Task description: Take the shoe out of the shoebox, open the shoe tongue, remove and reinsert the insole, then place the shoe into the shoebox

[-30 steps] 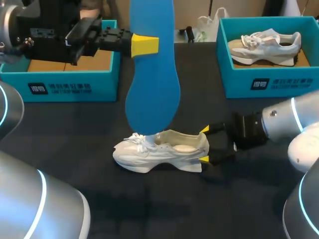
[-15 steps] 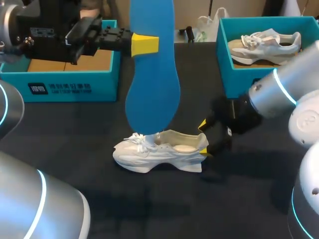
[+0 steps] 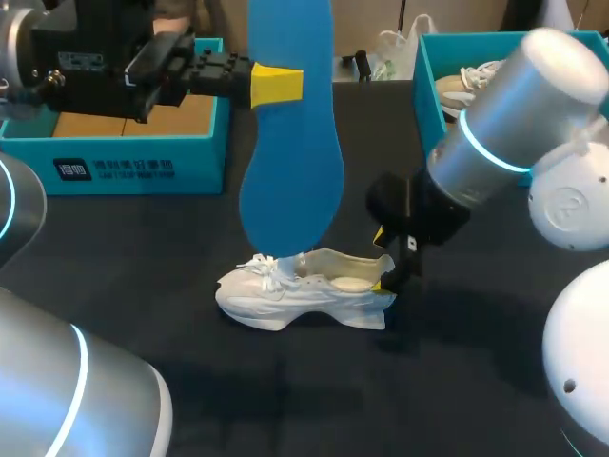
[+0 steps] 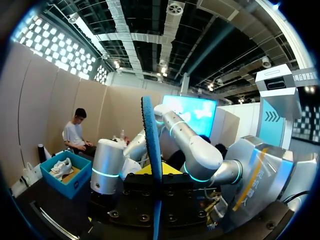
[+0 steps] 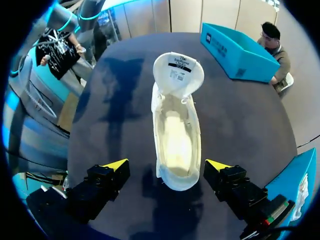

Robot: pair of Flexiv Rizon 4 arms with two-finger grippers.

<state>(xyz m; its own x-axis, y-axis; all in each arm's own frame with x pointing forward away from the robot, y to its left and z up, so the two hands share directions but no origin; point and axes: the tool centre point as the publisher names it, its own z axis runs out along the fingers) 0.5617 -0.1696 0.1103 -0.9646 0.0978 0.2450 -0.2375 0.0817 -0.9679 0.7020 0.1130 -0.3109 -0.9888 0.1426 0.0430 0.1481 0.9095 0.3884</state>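
My left gripper point(image 3: 276, 84) is shut on the middle of a blue insole point(image 3: 290, 162), which hangs upright with its lower end much higher than the white shoe point(image 3: 304, 290). The left wrist view shows the insole point(image 4: 152, 150) edge-on between its fingers. The shoe point(image 5: 176, 135) lies on the black table with its tongue point(image 5: 178, 70) folded forward and its inside bare. My right gripper point(image 3: 383, 259) is open above the heel; in its wrist view, the gripper point(image 5: 167, 165) has a yellow tip on each side, clear of the shoe.
A teal shoebox point(image 3: 133, 162) with a bare cardboard floor stands at the back left. A second teal box point(image 3: 423, 67) at the back right holds another white shoe point(image 3: 466, 81), half hidden by my right arm. The table's front is bare black cloth.
My right arm has swung up and leftward, bringing its open gripper from beside the heel to above it. The left arm, the insole and the shoe have not moved.
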